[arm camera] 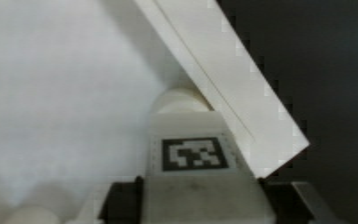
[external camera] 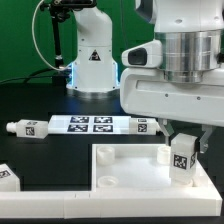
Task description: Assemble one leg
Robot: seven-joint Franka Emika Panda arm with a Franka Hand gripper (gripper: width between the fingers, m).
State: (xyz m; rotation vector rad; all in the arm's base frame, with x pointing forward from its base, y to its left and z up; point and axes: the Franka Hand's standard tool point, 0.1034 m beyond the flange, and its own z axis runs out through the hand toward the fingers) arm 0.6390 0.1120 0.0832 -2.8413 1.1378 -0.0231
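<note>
My gripper (external camera: 184, 148) is shut on a leg (external camera: 183, 162), a chunky white peg with a square marker tag, held upright at the exterior view's right. The leg's lower end is at the near right corner of the large white square panel (external camera: 130, 182); I cannot tell whether it touches. In the wrist view the leg (arm camera: 197, 150) sits between the dark fingers (arm camera: 133, 200), with my gripper (arm camera: 202, 207) shut around it. Its tip points at a corner hole (arm camera: 190, 97) of the panel (arm camera: 60, 100).
A long white bar (arm camera: 220, 70) runs along the panel's edge, also seen in the exterior view (external camera: 130, 152). The marker board (external camera: 88, 124) lies behind it. Loose legs lie at its left end (external camera: 25, 128), its right end (external camera: 141, 126) and the left edge (external camera: 7, 176).
</note>
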